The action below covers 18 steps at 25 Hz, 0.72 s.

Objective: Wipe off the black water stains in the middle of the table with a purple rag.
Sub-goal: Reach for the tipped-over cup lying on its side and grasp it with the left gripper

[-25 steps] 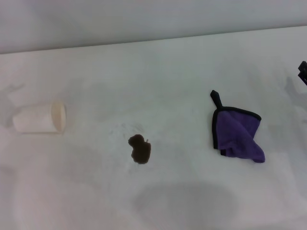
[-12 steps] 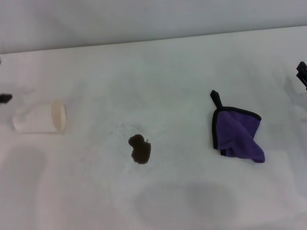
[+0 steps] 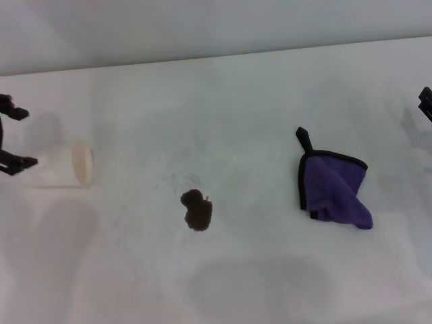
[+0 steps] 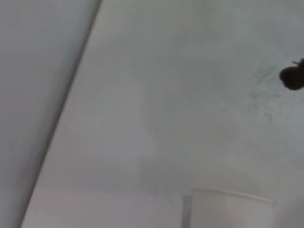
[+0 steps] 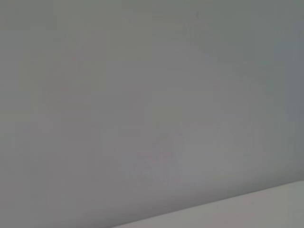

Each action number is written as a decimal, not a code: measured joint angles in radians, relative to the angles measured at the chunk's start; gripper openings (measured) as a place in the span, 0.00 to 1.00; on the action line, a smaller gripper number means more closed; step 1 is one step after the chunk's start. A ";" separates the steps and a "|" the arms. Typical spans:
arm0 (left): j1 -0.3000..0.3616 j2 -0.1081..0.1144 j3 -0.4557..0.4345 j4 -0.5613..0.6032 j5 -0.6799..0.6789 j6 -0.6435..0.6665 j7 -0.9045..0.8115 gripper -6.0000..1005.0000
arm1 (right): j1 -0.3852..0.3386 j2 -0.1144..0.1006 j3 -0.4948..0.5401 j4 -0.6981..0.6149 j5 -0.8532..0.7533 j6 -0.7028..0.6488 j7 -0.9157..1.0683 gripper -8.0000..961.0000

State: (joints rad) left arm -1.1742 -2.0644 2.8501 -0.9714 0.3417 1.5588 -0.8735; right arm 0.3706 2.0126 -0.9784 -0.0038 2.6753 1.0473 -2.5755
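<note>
The black water stain [image 3: 197, 209] is a small dark blot in the middle of the white table [image 3: 236, 115]; it also shows in the left wrist view [image 4: 293, 77]. The purple rag [image 3: 334, 189] lies folded to the right of the stain, its black loop tab pointing away from me. My left gripper [image 3: 17, 137] is open at the far left edge, just beside the closed end of a paper cup. My right gripper [image 3: 425, 102] barely shows at the far right edge, apart from the rag.
A cream paper cup [image 3: 61, 165] lies on its side at the left, mouth toward the stain; it also shows in the left wrist view [image 4: 232, 209]. A grey wall runs behind the table's far edge.
My left gripper has come into view from the left edge and now stands open beside the cup's closed end. The rag, stain and right gripper have not moved.
</note>
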 joint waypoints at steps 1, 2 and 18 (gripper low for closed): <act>0.000 0.000 0.000 0.000 0.000 0.000 0.000 0.88 | -0.001 0.000 0.001 0.000 0.000 -0.001 0.000 0.85; -0.005 -0.001 0.000 0.042 0.020 -0.028 -0.006 0.88 | -0.002 0.000 0.002 0.000 0.000 -0.002 0.000 0.85; 0.003 -0.005 -0.001 0.237 0.096 -0.231 -0.047 0.86 | 0.000 0.000 0.003 -0.009 0.000 -0.012 0.002 0.84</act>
State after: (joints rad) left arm -1.1715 -2.0693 2.8493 -0.7344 0.4380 1.3278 -0.9202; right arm 0.3707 2.0126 -0.9755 -0.0127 2.6753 1.0351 -2.5733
